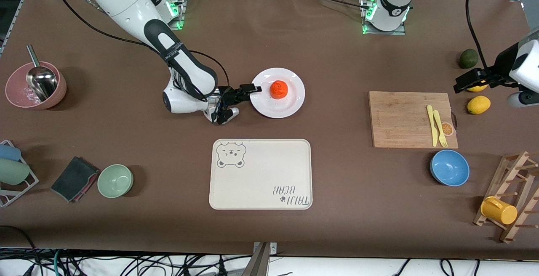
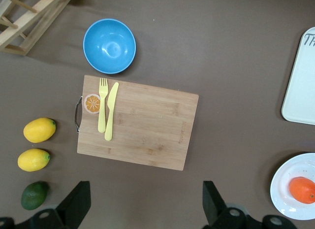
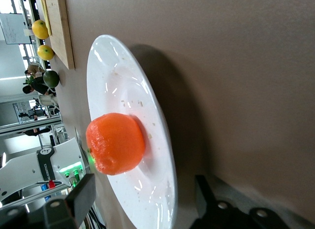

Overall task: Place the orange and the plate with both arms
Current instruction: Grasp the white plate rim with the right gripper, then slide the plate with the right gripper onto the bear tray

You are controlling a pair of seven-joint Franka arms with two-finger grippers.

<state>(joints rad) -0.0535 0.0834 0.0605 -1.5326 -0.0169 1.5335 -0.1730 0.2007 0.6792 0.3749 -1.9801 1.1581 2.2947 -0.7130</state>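
Both grippers gape: right gripper [image 1: 252, 92] seemingly straddling the plate [image 1: 294, 101] rim, left gripper [image 1: 471, 80] over lemons [image 1: 478, 104].

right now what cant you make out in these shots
- Right gripper at the plate rim: front view is too small to show contact; the right wrist view shows its fingertips but no clear contact.
- Orange: its underside is hidden against the plate.
- Left gripper: its black housing hides part of a lemon.
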